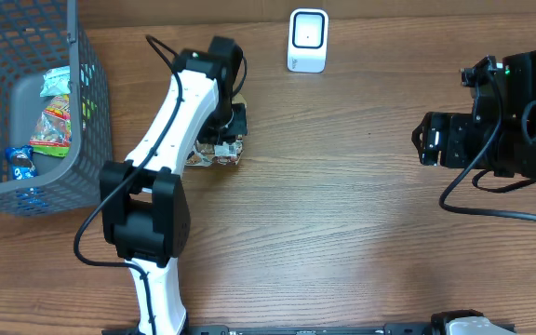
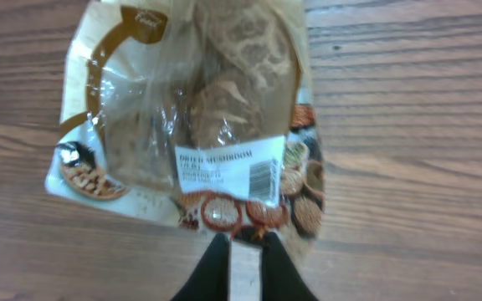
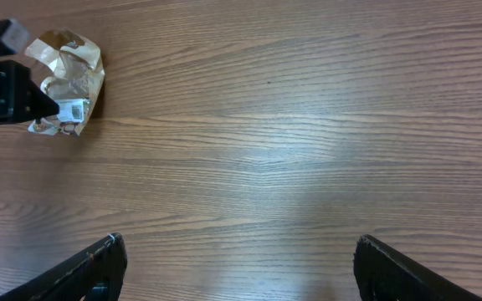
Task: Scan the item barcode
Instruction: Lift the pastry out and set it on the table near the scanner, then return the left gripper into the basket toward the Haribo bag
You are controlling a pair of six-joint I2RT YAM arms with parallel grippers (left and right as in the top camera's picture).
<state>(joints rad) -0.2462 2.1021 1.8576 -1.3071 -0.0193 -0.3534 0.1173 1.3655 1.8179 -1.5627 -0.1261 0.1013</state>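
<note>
Awaiting scan: mushroom packet (image 2: 199,109) barcode-up on bench (image 1: 342,186), scanner (image 1: 307,40) at its one o'clock. Left jaws near-closed at packet edge, grip unclear; right jaws open.

You are looking at a wood-grain tabletop (image 1: 342,214) that is showing a smooth, mostly matt finish with a soft sheen towards the right. The dried mushroom packet (image 2: 199,109) is showing clear, crinkled plastic film that is catching glossy highlights, and its white label (image 2: 228,171) is reading as matt paper. At the far left, the grey basket (image 1: 87,84) is looking like moulded plastic mesh, with shiny wrappers (image 1: 52,121) glinting inside. The white scanner (image 1: 307,40) is gleaming as smooth plastic. The left arm (image 1: 170,121) is wearing a smooth white shell between matt black joints.
</note>
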